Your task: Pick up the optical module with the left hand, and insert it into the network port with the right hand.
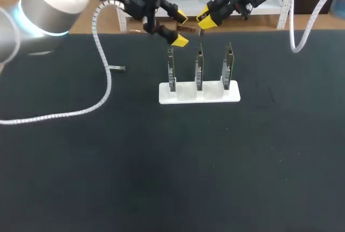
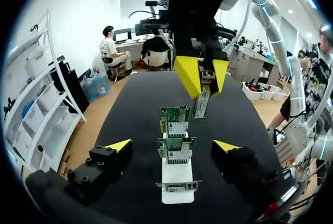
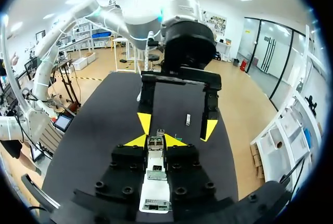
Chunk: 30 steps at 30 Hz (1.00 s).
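Right tool (image 1: pixel 207 19) pinched shut on the slim silver module (image 2: pixel 201 103), which hangs just above the middle card (image 1: pixel 199 70).
The left tool (image 1: pixel 179 27) stands beside it, yellow tips spread wide with nothing in them. From where I stand, the job now is lining up. The module is a thin, stiff metal bar held by its upper end and a little tilted, so it wants squaring to the card before a slow, straight push down. I can't make out the port itself. The cards are green boards with dull metal housings, upright in a smooth white stand (image 1: pixel 183 96) that looks light and might shift under a crooked push. Another small metal piece (image 1: pixel 117 68) lies well apart on the matte black tabletop (image 1: pixel 161 178).
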### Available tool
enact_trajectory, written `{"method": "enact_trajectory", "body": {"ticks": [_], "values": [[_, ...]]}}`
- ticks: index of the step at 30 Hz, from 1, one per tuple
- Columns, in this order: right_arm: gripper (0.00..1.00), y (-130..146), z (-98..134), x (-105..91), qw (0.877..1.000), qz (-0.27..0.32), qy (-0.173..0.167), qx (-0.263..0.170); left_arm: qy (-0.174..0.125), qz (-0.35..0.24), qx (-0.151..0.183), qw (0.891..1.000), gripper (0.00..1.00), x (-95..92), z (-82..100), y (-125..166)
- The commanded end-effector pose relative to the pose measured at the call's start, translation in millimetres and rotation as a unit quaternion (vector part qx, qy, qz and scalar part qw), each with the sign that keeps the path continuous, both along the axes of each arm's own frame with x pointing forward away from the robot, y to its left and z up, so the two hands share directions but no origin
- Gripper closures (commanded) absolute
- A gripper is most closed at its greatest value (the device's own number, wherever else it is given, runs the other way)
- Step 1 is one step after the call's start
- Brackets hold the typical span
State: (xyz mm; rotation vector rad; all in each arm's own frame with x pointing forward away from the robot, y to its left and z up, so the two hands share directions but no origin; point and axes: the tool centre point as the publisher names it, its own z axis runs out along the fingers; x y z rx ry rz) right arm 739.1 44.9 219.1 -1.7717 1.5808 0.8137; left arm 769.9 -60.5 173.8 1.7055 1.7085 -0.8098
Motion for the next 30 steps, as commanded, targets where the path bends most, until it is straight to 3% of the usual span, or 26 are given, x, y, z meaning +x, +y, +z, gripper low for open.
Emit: {"method": "enact_trajectory", "body": {"ticks": [1, 24, 30], "values": [[1.00, 0, 0, 0.5, 1.000, 0.000, 0.000, 0.001, 0.005, 0.001, -0.013, 1.000, 0.00, 0.8, -11.5, 12], [1.00, 0, -1, -1.7, 1.000, 0.001, -0.001, 0.002, -0.003, 0.002, -0.017, 1.000, 0.00, 3.8, -11.4, 16], [1.00, -3, -10, -9.9, 1.000, -0.011, 0.020, -0.009, -0.003, 0.002, -0.017, 1.000, 0.00, 3.8, -11.4, 16]]}}
